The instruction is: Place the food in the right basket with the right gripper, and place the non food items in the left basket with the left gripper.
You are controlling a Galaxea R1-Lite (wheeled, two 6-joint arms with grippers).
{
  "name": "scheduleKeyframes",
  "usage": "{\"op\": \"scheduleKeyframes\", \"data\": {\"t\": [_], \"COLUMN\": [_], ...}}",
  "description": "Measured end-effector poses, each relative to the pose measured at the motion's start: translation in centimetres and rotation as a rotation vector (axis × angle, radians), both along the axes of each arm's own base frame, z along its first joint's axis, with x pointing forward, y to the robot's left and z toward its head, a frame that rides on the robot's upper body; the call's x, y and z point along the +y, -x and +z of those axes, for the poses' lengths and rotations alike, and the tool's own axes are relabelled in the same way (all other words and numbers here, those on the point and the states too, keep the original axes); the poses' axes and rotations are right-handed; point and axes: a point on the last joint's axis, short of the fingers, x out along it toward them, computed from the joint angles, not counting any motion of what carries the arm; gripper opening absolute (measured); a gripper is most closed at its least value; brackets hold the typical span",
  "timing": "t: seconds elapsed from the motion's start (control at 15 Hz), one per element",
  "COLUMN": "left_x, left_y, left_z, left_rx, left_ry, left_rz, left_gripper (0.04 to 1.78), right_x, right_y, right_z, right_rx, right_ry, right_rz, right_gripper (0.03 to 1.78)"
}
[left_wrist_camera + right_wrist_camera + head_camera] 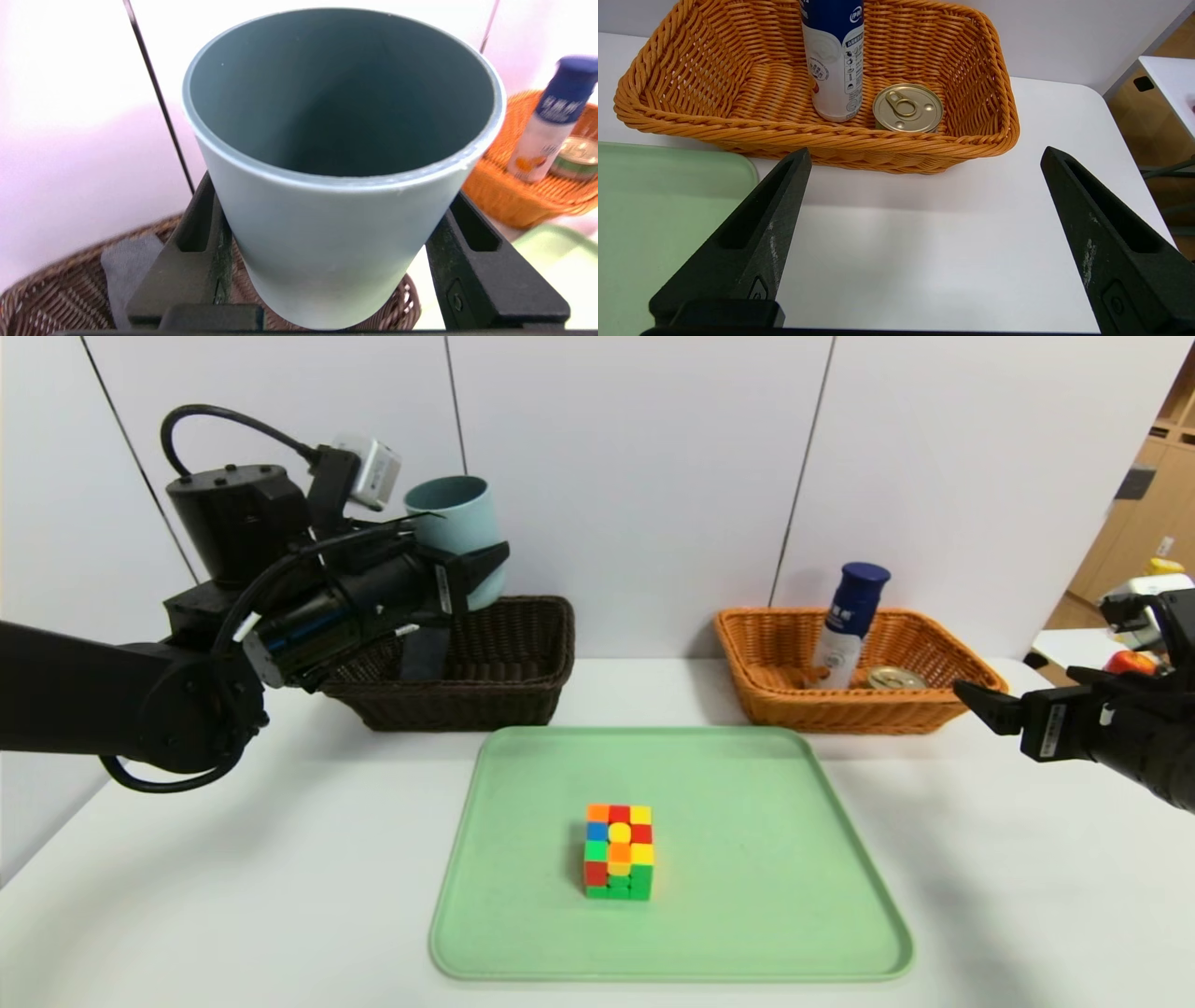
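Note:
My left gripper (485, 565) is shut on the blue-grey cup (457, 537) and holds it upright in the air above the dark brown basket (504, 695); in the left wrist view the cup (336, 242) fills the frame between the black fingers (196, 261). A dark grey rolled towel (425, 653) lies in that basket. The puzzle cube (618, 851) sits on the green tray (794, 933). The white bottle (845, 630) and the tin (896, 678) stand in the orange basket (775, 695). My right gripper (980, 695) is open and empty by that basket's right end. The pasta spoon is out of view.
The white table (280, 859) carries the tray in front and both baskets at the back against a white wall. In the right wrist view the orange basket (691, 126) lies just beyond my open fingers (775, 224).

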Motion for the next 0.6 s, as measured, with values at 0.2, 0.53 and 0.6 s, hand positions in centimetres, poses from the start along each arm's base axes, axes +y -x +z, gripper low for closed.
{"op": "scheduleKeyframes", "data": {"t": [0.2,0.53,0.6], "left_x": [-0.2,-0.8,-0.8], "left_y": [-1.4,-4.7,-5.7], "left_z": [-0.5,-1.9,-2.2], "left_rx": [0.158,0.300,0.317], "left_ry": [-0.057,-0.135,-0.176], "left_rz": [0.020,0.068,0.077], "left_gripper": [1.12,1.12,1.12], "right_x": [0.0,-0.1,-0.1], "right_y": [0.2,0.8,0.9], "right_z": [-0.2,-0.3,-0.4], "right_rx": [0.001,-0.018,-0.019], "right_ry": [-0.008,-0.025,-0.027], "right_rz": [-0.004,-0.009,-0.009], "right_gripper": [1.70,1.70,1.70]}}
